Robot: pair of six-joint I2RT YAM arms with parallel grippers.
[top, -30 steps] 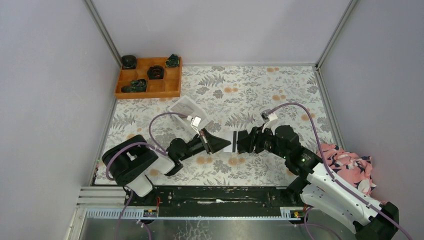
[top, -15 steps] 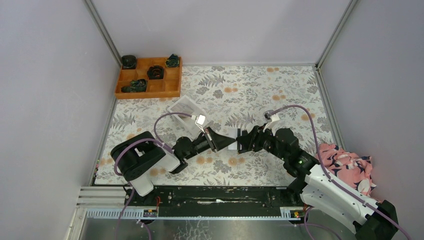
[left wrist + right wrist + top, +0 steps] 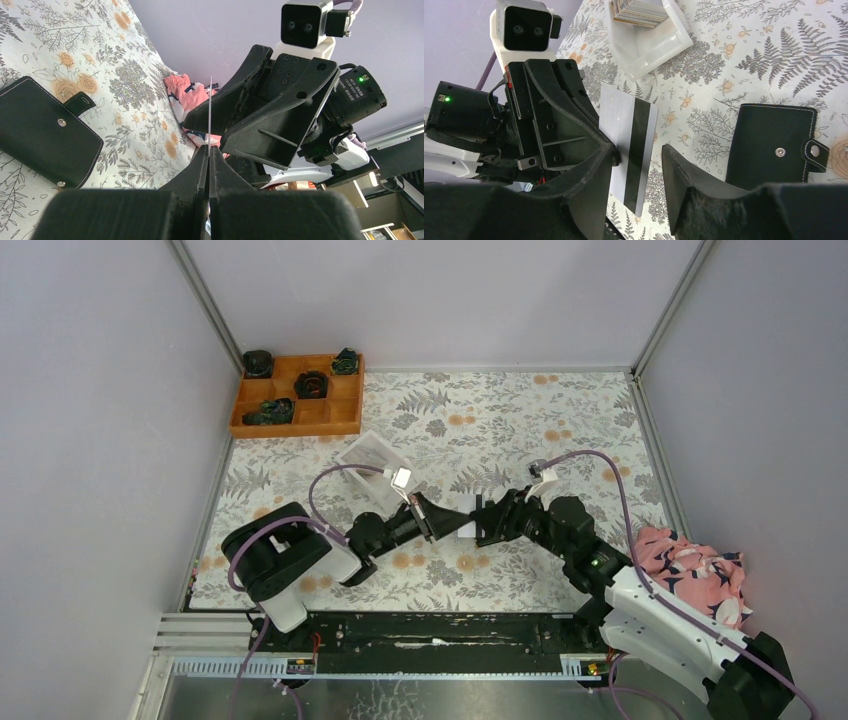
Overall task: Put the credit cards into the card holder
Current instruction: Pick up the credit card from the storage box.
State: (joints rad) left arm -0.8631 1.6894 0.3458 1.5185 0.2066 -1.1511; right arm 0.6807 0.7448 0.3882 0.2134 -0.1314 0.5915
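Flowered cloth covers the table point(image 3: 560, 430), and over its middle the two arms meet nose to nose. The left gripper point(image 3: 209, 150) is pressed tight together, pinching a whitish card point(image 3: 626, 125) by one long edge. The right gripper point(image 3: 639, 150) is spread about halfway, its fingers point(image 3: 689, 200) on either side of the card's near end; whether they touch it I cannot tell. The card hangs in the air between the two, striped face turned up toward the right wrist. Its long axis runs across the line of the arms, pointing off toward the white tray point(image 3: 676, 42) where the other cards point(image 3: 636, 10) are stacked. Just beside and below it, the black wallet point(image 3: 774, 145) lies flat on the cloth, folded shut but unsnapped.

My worry is the handover. If the left lets go before the right has closed squarely, that thin, slick card could twist out and drop. And with the wallet shut, nothing goes in until it is opened.
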